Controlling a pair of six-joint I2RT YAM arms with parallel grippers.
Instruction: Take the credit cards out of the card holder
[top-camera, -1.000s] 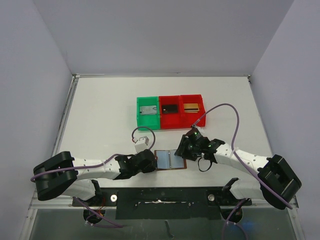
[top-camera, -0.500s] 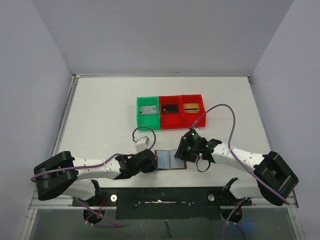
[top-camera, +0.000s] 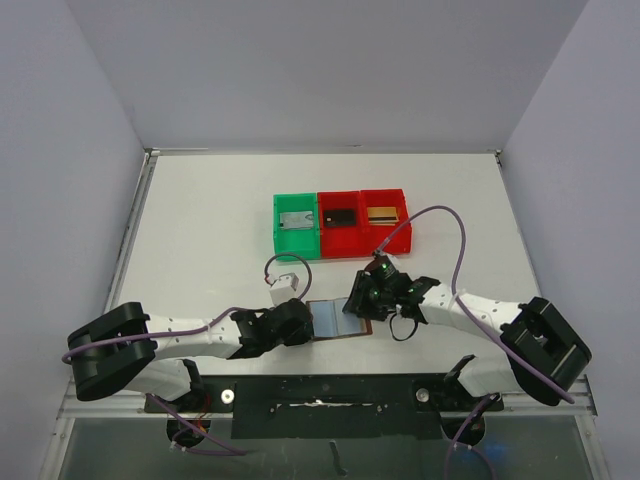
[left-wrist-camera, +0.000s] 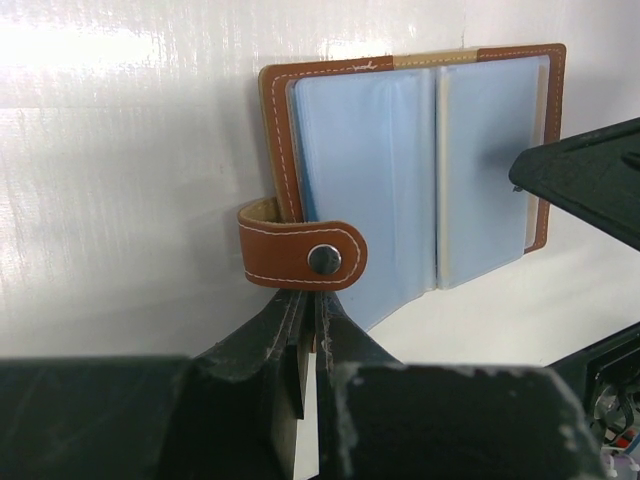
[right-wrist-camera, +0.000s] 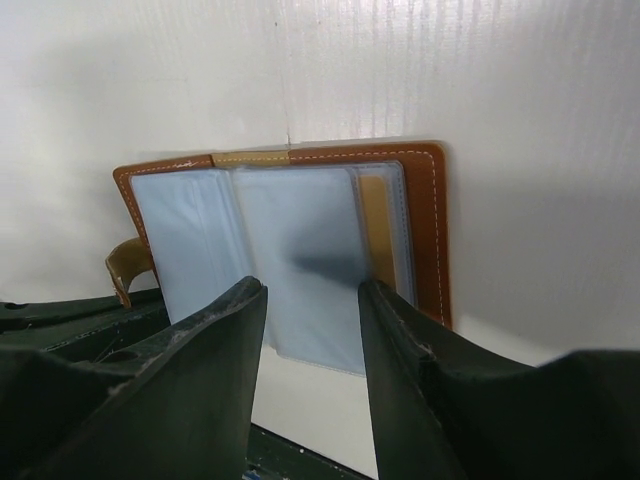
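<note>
A white tabletop (top-camera: 200, 230) seen from above, with walls on three sides and two robot arms reaching in from the near edge.

Three small bins stand touching in a row near the middle. From the left:
- A green bin (top-camera: 297, 249) holds a grey card (top-camera: 297, 220).
- A red bin (top-camera: 340, 244) holds a dark card (top-camera: 341, 215).
- A second red bin (top-camera: 386, 239) holds a gold card (top-camera: 381, 213).

Nearer the arms, well apart from the bins, a brown card holder (top-camera: 330, 320) lies open and flat, its pale blue pockets facing up. A gold-yellow card edge (right-wrist-camera: 375, 230) shows inside its right-hand pocket. A brown strap (left-wrist-camera: 305, 258) with a metal snap curls off its left edge.

The left claw (top-camera: 303, 325) sits at the holder's left edge with its fingers pressed together. The tips touch the strap's lower edge, but it is not clear whether they pinch it. The right claw (top-camera: 358, 305) hovers over the holder's right half with its fingers spread.

The holder lies close to the tabletop's near edge, between the two arms. Bare tabletop spreads wide to the left and right of the bins and behind them.

Counted: three bins, one card in each, one card seen in the holder, one holder and two claws.
</note>
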